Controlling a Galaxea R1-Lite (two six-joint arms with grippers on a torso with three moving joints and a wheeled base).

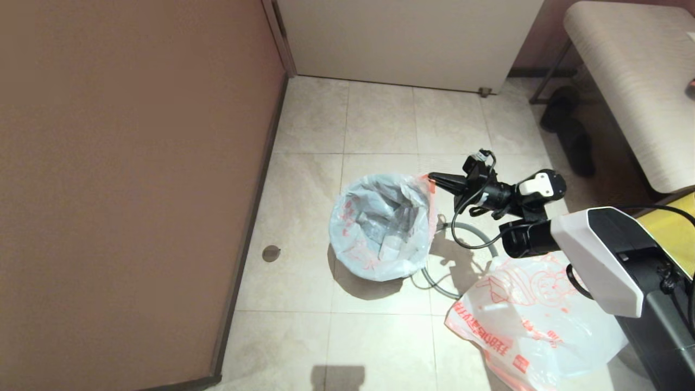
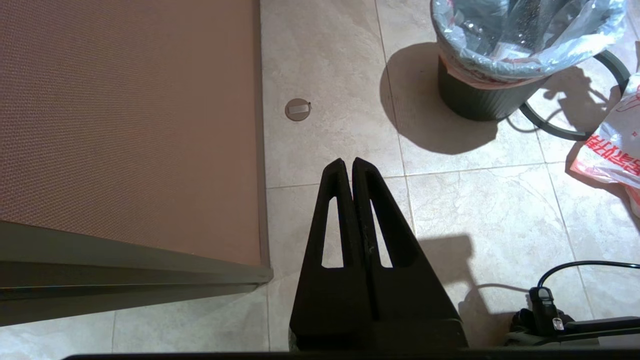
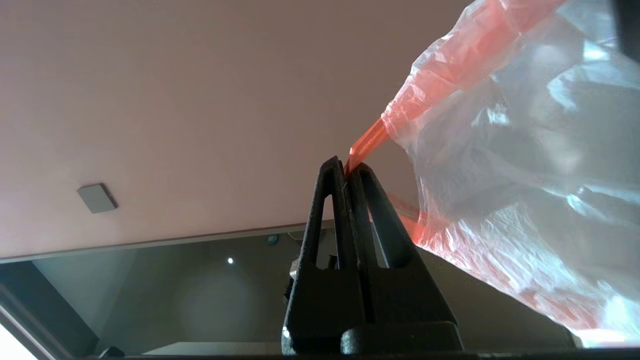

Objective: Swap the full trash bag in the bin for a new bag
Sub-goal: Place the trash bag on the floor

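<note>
1. Pink-red plastic, a thin strip of the full trash bag's [image 1: 380,225] handle [image 3: 367,144], is pinched between the tips of the right gripper [image 3: 350,167]; the fingers are pressed together on it.
2. From that pinch the handle widens into the translucent white bag, which spreads out beside and beyond the fingers in the right wrist view.
3. In the head view the right gripper [image 1: 434,177] lies level, its tips at the bag's rim on the side toward the robot's right.
4. The bag sits in the bin [image 2: 475,102], its mouth folded over the top, with scraps inside.
5. The grey ring [image 1: 478,231] lies on the tile floor [image 1: 380,119] just beside the bin.
6. The new bag [image 1: 532,320], with its orange-red cartoon, lies on the floor near the ring, under the right arm.
7. The left gripper [image 2: 348,162] hangs above the tiles, well apart from the bin, its fingers together on nothing.
</note>
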